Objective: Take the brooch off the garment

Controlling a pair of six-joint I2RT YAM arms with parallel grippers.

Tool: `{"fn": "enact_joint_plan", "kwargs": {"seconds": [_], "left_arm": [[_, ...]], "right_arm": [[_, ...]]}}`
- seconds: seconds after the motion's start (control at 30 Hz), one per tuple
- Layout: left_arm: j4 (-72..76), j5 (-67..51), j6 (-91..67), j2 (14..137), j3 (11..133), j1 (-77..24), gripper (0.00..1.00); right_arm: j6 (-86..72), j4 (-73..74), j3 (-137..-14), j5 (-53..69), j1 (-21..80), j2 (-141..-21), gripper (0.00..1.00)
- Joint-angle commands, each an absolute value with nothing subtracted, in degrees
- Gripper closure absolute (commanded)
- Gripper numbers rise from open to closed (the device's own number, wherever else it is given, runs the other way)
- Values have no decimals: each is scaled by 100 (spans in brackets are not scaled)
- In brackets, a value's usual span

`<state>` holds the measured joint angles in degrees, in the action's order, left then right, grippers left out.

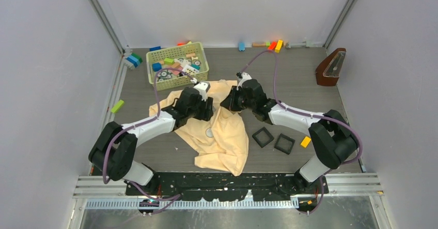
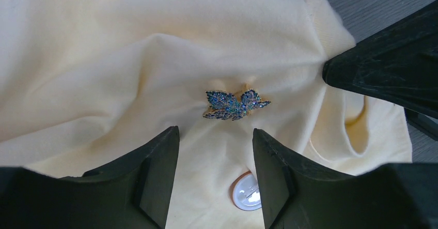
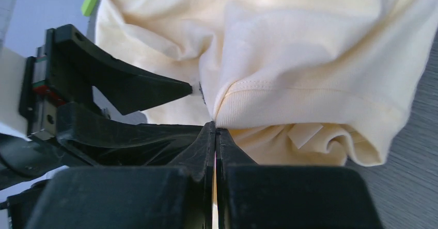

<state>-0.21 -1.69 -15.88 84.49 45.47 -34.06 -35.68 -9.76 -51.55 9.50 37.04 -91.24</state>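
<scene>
A pale yellow garment (image 1: 222,141) lies crumpled on the table between the arms. The brooch (image 2: 236,105), a small blue glittering leaf shape with a gold edge, is pinned to the cloth (image 2: 129,43). My left gripper (image 2: 215,133) is open and empty, with its jaws just short of the brooch on either side; it sits over the garment in the top view (image 1: 205,109). My right gripper (image 3: 215,128) (image 1: 228,104) is shut on the garment's ribbed edge (image 3: 310,100), right beside the left gripper. The brooch is hidden in the top view.
A flat round pale disc (image 2: 247,192) lies on the cloth near my left jaws. Two black square trays (image 1: 263,136) (image 1: 284,143) and an orange block (image 1: 306,141) sit right of the garment. A green basket of toys (image 1: 176,66) stands behind it. A brown metronome (image 1: 330,67) is far right.
</scene>
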Motion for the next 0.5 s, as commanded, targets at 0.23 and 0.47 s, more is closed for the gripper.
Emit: {"fn": "enact_joint_plan", "kwargs": {"seconds": [0.23, 0.47], "left_arm": [[925, -212, -1975, 7563, 3921, -3401, 40], [953, -474, -2169, 7754, 3966, -3398, 32]], "right_arm": [[-3578, -1926, -5014, 1448, 3831, -9011, 99], [-3537, -2178, -4898, 1535, 3887, -8980, 99]]}}
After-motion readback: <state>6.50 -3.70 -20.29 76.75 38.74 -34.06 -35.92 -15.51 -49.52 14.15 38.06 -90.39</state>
